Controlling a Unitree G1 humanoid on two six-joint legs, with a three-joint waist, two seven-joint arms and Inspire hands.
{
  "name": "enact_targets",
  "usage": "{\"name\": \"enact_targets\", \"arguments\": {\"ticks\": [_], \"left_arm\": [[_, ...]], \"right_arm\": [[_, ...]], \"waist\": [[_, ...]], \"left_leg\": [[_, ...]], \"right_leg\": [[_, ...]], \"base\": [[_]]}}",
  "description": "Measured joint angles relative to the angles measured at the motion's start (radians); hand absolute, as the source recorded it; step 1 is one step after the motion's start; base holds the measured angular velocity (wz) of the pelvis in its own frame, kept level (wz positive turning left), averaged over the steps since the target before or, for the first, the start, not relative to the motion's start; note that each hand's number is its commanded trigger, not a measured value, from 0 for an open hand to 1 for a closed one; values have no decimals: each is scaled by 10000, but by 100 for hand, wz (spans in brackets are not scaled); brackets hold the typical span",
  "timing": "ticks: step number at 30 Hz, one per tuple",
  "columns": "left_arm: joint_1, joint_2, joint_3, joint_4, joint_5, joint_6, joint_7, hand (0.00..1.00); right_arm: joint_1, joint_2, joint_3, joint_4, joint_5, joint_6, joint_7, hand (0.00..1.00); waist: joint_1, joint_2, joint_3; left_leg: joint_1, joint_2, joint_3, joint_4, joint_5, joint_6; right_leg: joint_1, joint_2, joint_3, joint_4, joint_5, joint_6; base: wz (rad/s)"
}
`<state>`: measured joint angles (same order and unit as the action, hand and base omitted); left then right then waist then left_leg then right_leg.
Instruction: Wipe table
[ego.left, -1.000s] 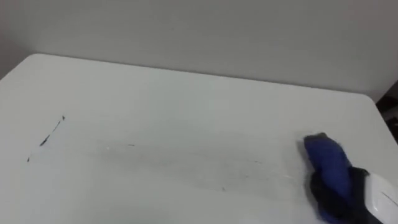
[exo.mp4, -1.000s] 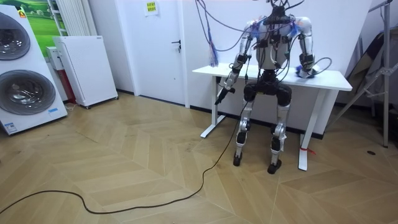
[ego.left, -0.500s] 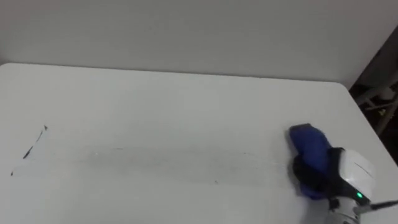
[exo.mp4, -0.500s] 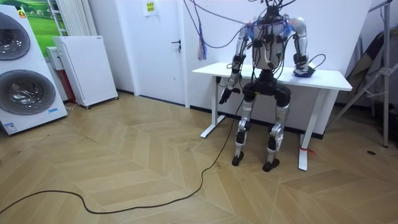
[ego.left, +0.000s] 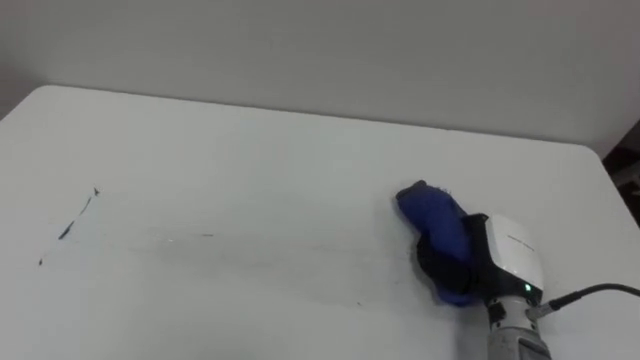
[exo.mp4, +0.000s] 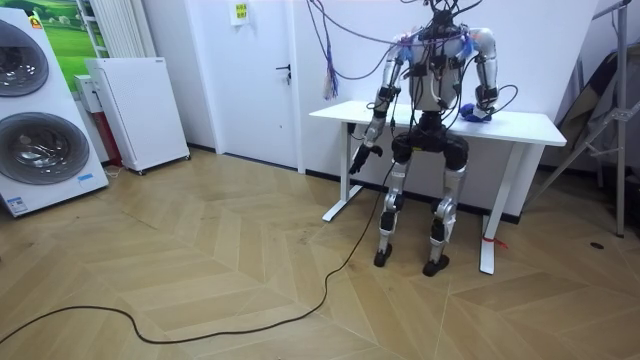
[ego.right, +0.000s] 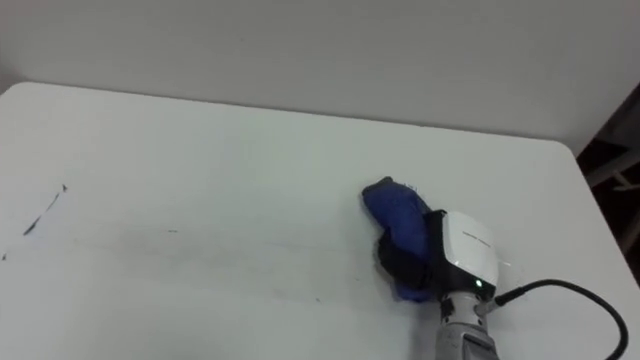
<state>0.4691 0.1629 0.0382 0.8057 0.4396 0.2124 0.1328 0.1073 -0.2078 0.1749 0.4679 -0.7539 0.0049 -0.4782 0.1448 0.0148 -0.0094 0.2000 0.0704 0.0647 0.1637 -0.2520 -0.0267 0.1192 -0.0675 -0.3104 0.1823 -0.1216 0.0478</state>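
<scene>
In the room view you have the robot standing upright against the near edge of the white table (exo.mp4: 530, 127), facing the wall, on a herringbone wood floor (exo.mp4: 200, 260). Two stacked washing machines (exo.mp4: 35, 110) and a white cabinet (exo.mp4: 140, 110) stand at the room view's left. There you can also see the left hand (exo.mp4: 358, 158) hanging low beside the table's end, below the tabletop.

The eye views give you the tabletop (ego.left: 250, 150) itself. The right arm comes in from the lower right, forearm angled up and slightly left, and the right hand (ego.left: 470, 262) lies palm-down on the surface, its white back facing up. Its dark fingers (ego.left: 438, 258) are curled over and round the blue cloth (ego.left: 428, 207), which they press against the table right of centre; the cloth's free end sticks out ahead of the hand, toward the wall.

Faint grey streaks (ego.left: 250, 250) run across the middle of the top. At the far left you have short dark marks (ego.left: 78, 215), well apart from the cloth.
</scene>
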Motion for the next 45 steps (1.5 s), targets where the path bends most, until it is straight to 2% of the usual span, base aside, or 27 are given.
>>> {"name": "enact_targets", "arguments": {"ticks": [3,4,5,6,10,14,21,24,29,32,37,41,45], "left_arm": [[49,-22,-10,-337,13,2,8,0],[48,-33,-11,-378,13,4,17,0],[36,-62,-11,-417,13,2,48,0],[28,-115,-11,-445,13,2,93,0],[-81,-243,-46,-604,13,-14,126,0],[-243,-245,-116,-597,4,-23,127,0],[-542,-316,-118,-296,-160,-239,262,0],[-568,-341,-98,-317,-167,-239,242,0],[-745,-310,-39,-317,-575,-378,71,0],[-914,-279,-24,-286,-655,-552,-91,0],[-1165,-243,15,-307,-849,-701,-362,0],[-1264,-204,25,12,-810,-758,-390,0],[-1230,-182,400,406,-812,-786,-427,0]], "right_arm": [[-13,-3,-4,21,-1,22,23,100],[-16,-3,-4,16,-1,30,25,71],[-8,-1,-1,3,-2,36,30,21],[15,0,0,-22,-2,36,39,0],[95,5,4,-50,-12,37,40,0],[111,11,6,-19,-14,42,37,0],[118,94,-30,-113,-124,-29,7,0],[179,96,-86,-471,-207,0,217,0],[497,78,-108,-1385,-157,69,792,0],[541,77,-131,-1693,98,36,905,0],[550,37,-594,-2801,171,-44,1200,0],[549,28,-1104,-3457,151,-52,1457,0],[550,8,-1408,-4037,108,-48,1583,0]], "waist": [[20,3,-2],[21,5,-3],[23,6,-4],[21,5,-4],[-15,6,-6],[-32,2,-5],[-45,-59,14],[-52,-63,7],[-341,-92,17],[-537,-139,66],[-632,-208,99],[-775,-247,81],[-849,-388,68]], "left_leg": [[11,0,-2,8,0,-1],[12,0,-2,7,0,-1],[14,0,0,7,0,-1],[20,0,5,6,0,-1],[29,2,15,2,-1,-1],[54,3,14,-2,-1,-1],[58,7,39,-38,-3,-2],[15,11,162,-80,-3,-1],[-18,10,197,-121,-1,1],[-20,6,205,-121,0,2],[-142,1,406,-137,-1,3],[-141,2,407,-145,-1,2],[-75,6,474,-113,2,4]], "right_leg": [[11,1,37,2,-9,-8],[10,1,44,3,-11,-10],[9,2,52,5,-15,-10],[9,3,57,7,-16,-9],[3,12,69,15,-16,-9],[19,17,90,17,-15,-10],[-12,23,126,27,-17,-7],[-139,35,243,57,-17,-8],[-209,44,324,61,-20,-2],[-235,40,338,89,-26,8],[-533,52,632,251,-67,0],[-540,62,648,242,-68,-1],[-538,85,745,245,-69,-1]], "base": [[0],[0],[0],[0],[0],[0],[0],[-11],[-2],[0],[-12],[0],[-6]]}}
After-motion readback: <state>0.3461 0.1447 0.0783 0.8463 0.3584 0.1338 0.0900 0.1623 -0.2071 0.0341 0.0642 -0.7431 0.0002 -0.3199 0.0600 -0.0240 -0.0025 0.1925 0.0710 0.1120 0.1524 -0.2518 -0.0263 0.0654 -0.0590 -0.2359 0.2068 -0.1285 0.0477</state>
